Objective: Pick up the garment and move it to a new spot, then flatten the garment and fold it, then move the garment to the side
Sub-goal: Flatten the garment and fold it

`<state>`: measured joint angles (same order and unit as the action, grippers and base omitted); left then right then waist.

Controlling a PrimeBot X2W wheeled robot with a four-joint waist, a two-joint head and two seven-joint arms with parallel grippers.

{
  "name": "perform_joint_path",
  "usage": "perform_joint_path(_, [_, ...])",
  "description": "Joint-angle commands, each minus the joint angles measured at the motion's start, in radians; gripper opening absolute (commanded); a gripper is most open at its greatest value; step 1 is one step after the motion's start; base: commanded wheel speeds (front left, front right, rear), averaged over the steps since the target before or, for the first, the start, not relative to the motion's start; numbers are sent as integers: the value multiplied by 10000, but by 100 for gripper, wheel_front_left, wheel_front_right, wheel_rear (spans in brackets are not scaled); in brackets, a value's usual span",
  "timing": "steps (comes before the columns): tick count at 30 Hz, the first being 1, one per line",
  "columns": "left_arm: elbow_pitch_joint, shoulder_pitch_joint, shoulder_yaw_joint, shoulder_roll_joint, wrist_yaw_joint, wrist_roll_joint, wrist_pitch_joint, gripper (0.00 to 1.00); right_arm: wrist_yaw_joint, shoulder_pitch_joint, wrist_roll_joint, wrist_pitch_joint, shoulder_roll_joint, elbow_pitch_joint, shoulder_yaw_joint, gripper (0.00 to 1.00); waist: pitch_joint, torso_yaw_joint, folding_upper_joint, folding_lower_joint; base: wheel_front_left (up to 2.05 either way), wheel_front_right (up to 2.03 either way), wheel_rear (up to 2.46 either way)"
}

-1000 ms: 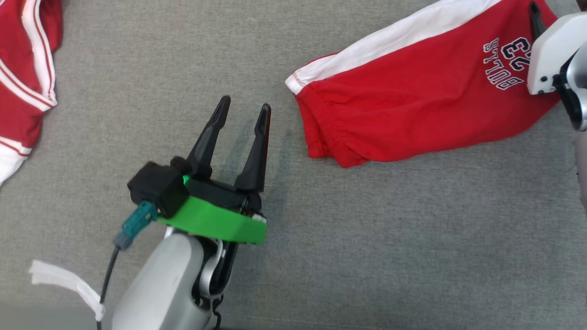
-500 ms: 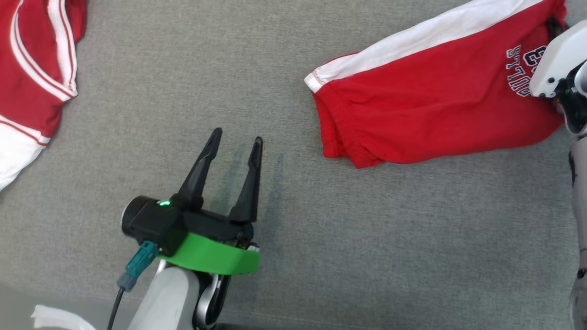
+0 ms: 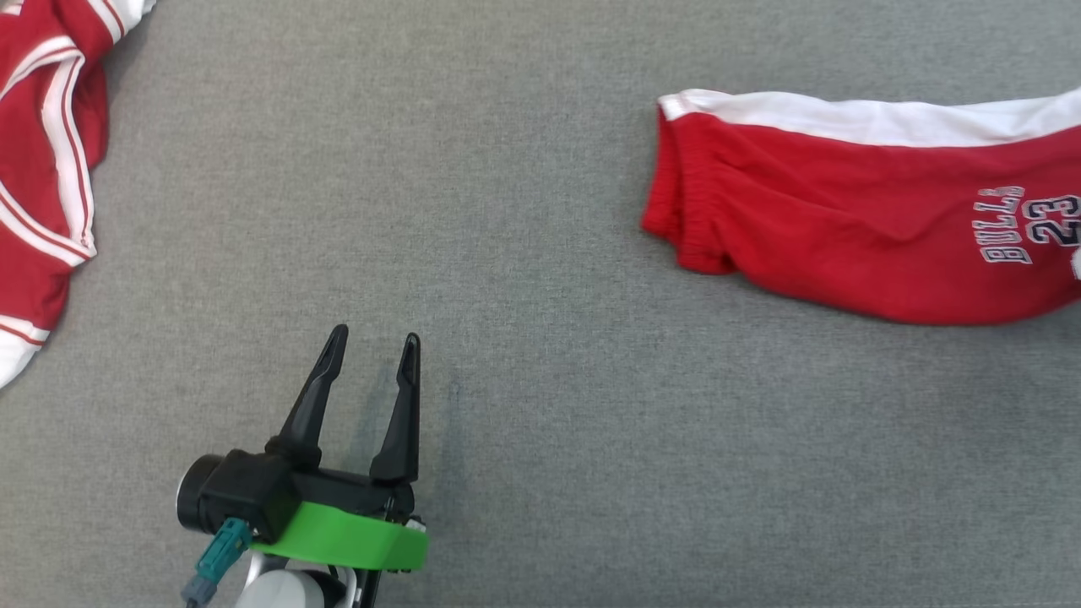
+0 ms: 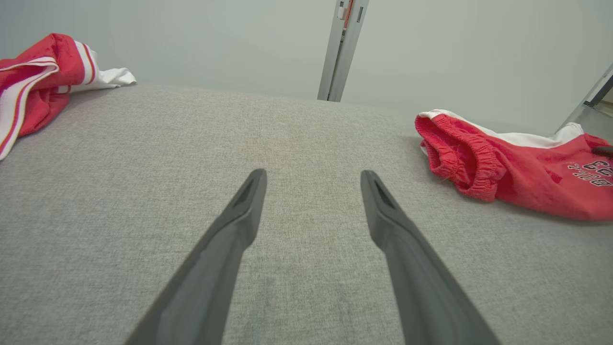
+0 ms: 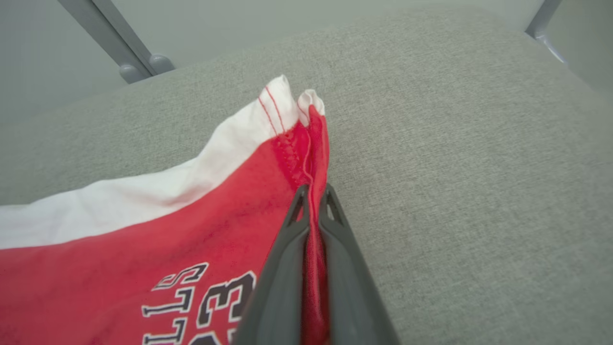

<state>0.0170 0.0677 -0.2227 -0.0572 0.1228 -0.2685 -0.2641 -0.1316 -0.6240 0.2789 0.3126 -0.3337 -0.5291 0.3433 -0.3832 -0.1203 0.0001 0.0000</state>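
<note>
Slippage looms if the right hand [image 5: 312,191], pinching the shorts [image 3: 844,245] by one edge, tugs hard; left hand [image 3: 374,335] gapes empty.

Shorts [image 3: 844,245] swung level, dragged right, left hand [image 3: 374,335] withdrawn

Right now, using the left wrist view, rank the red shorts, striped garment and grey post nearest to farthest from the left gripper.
1. red shorts, on the right, and striped garment, on the left: too close to call.
2. grey post, past the table's far edge: farthest.
</note>
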Motion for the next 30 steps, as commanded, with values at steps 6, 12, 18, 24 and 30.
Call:
perform_joint_path(6, [199,-406,110,41,67,-49,-2,100,14,-136,-348,-183,339,538,181,0,555,-44,-1,0,0,0,0])
perform_joint_path(12, [317,-505,14,63,85,-235,0,100,14,-141,-46,97,1286,1534,-1458,0,718,-229,-1,0,0,0,0])
perform_joint_path(18, [537,-388,-156,65,83,-301,0,100,17,-165,-17,234,2305,1278,-3072,0,779,-379,-1,0,0,0,0])
perform_joint_path(24, [717,-292,-222,62,86,-365,-1,100,15,-70,-15,-259,2642,431,-3850,0,886,-648,-1,0,0,0,0])
perform_joint_path(30, [870,-581,-262,63,84,-371,-1,100,15,-227,1,-731,2741,-205,-4061,0,988,-684,-1,0,0,0,0])
